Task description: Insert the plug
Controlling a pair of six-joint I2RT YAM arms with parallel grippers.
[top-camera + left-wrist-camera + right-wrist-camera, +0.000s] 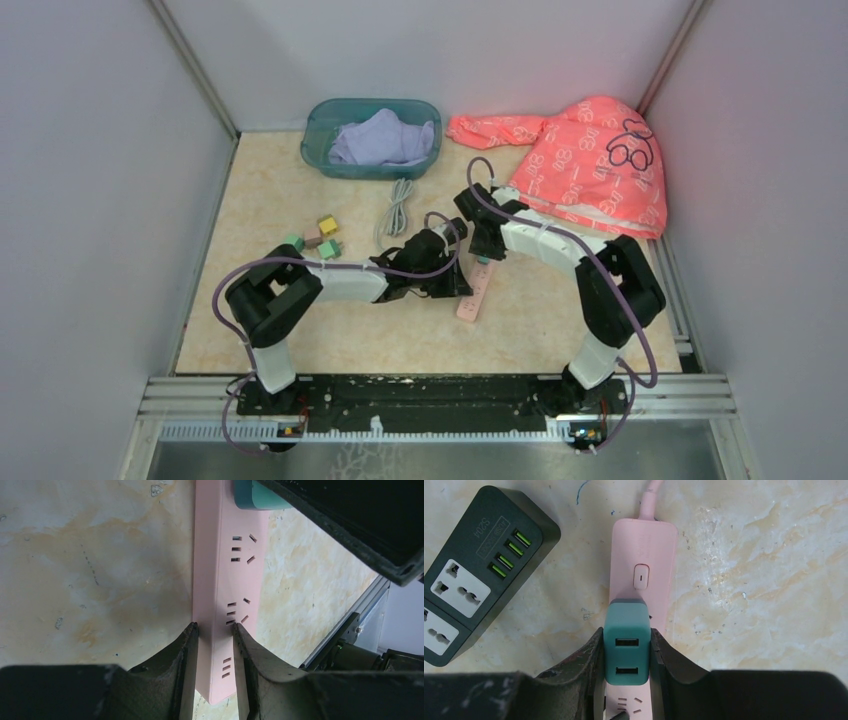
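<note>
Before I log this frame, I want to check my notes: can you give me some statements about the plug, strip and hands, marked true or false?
The right hand grips a teal USB charger. True.
The charger sits over the pink power strip, next to its switch. True.
The left hand hangs clear of the strip. False: its fingertips are against it near one end.
The teal bin is empty. False: it holds a lavender cloth.

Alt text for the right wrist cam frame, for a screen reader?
The right claw grips a teal USB charger by its sides, held over a pink power strip just below the strip's switch. A black power strip with green USB ports lies to the left on the marbled table.
</note>
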